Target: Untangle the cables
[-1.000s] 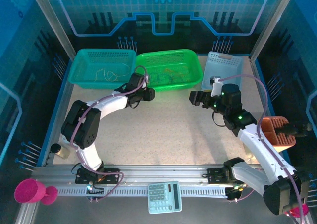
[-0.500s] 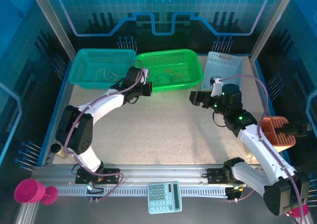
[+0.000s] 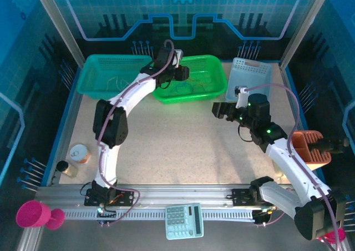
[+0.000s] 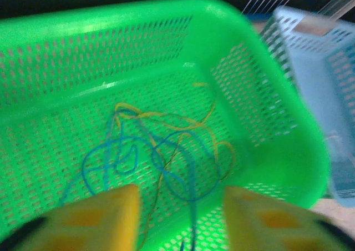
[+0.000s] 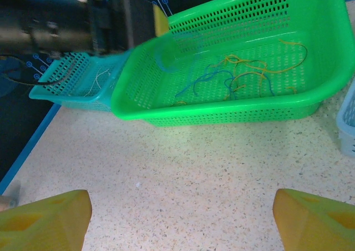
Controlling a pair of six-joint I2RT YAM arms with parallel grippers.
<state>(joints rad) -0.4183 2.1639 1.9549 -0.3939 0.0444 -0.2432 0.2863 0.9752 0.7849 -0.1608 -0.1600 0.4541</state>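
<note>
A tangle of blue and yellow-orange cables (image 4: pixel 166 151) lies on the floor of the green basket (image 4: pixel 288 151). My left gripper (image 4: pixel 180 220) hovers over it, open, with a blue strand running under the gap between its yellow fingers (image 4: pixel 94 217). From above, the left gripper (image 3: pixel 180 73) sits over the left half of the green basket (image 3: pixel 191 98). Thin white cables (image 3: pixel 119 84) lie in the teal basket (image 3: pixel 94 93). My right gripper (image 5: pixel 180 217) is wide open over bare table, in front of the green basket (image 5: pixel 222 115) and its cables (image 5: pixel 238 73).
A light blue basket (image 3: pixel 252 73) stands right of the green one. An orange holder (image 3: pixel 309 148) is at the right edge, a small cup (image 3: pixel 79 154) at the left. A calculator (image 3: pixel 184 220) and a pink cup (image 3: pixel 33 215) sit by the front rail.
My left arm has swung up and to the right, from in front of the baskets to over the green basket, uncovering the small cup. The right arm has not moved.
</note>
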